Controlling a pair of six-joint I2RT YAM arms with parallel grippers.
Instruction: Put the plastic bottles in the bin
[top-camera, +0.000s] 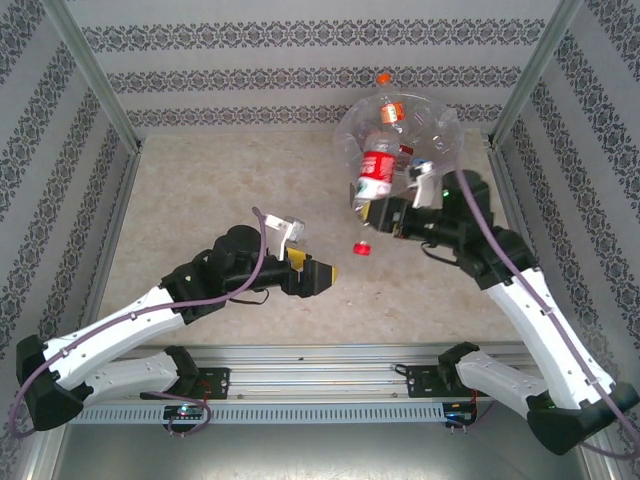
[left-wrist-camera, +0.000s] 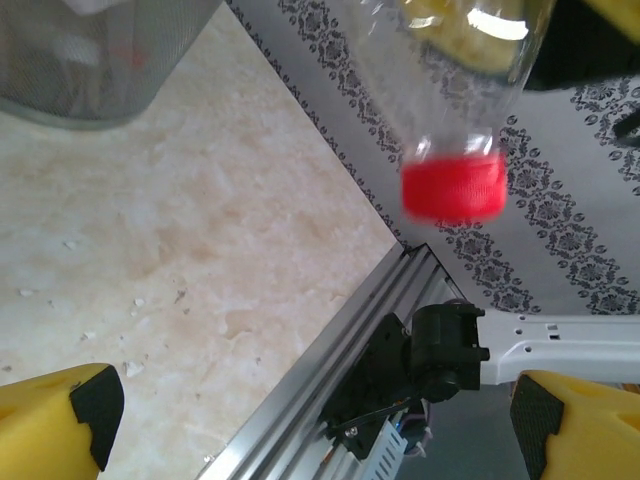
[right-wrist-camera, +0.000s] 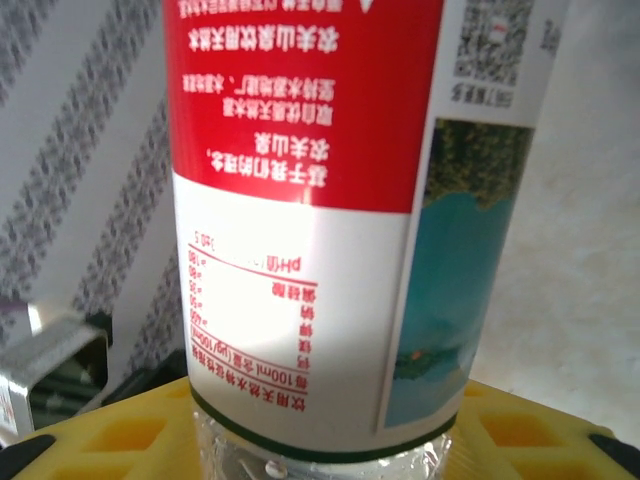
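Red-labelled plastic bottle (top-camera: 376, 175) held at the bin (top-camera: 447, 128).
Right gripper (top-camera: 385, 213) clamps the bottle cap-down, just at the bin's near rim. Another bottle (top-camera: 391, 110) lies inside the bin. Left gripper (top-camera: 318, 275) hangs nearer than the bin, off to its left, yellow fingers (left-wrist-camera: 60, 425) spread wide, holding nothing.

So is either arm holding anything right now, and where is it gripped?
The right gripper holds a red-labelled plastic bottle, jaws closed on the clear section between the label and the red cap. The left gripper is open and empty.
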